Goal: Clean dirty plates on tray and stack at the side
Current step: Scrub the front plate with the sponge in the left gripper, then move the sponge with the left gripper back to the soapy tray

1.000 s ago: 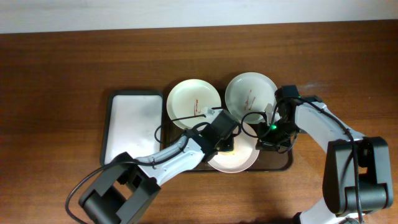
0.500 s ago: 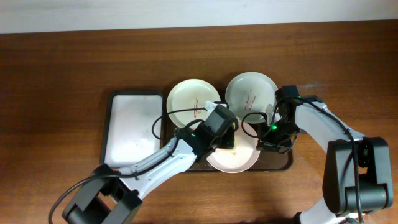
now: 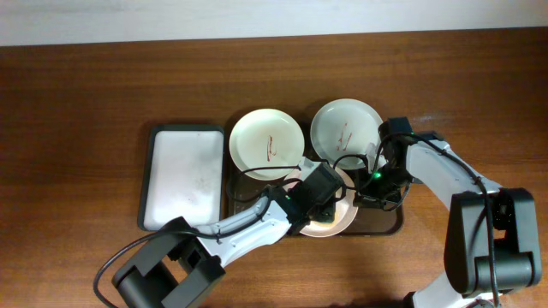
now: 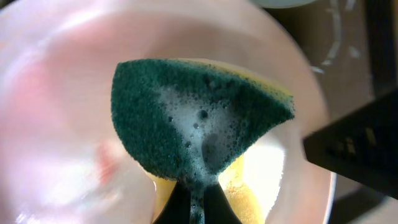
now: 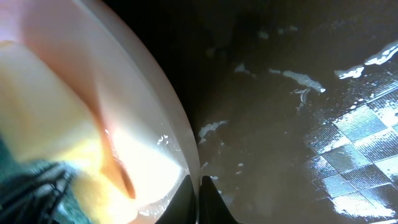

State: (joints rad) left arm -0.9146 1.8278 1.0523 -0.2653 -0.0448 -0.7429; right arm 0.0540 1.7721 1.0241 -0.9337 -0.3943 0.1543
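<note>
Plate (image 4: 56,93) crowded near rim of tray (image 5: 298,124); left gripper (image 4: 198,200) clamped sponge (image 4: 193,118) atop it, right gripper (image 5: 198,200) pinched its edge.

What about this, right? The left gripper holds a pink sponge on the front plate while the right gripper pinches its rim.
No: the sponge is green and yellow, not pink, as the left wrist view shows. The left gripper holds it on the front plate, and the right gripper pinches its rim.

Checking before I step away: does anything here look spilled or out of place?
Whitish foam is streaked across the tray floor beside the front plate, likely from the soapy sponge. The rear-left plate and rear-right plate carry red smears. Nothing looks tipped or broken.
</note>
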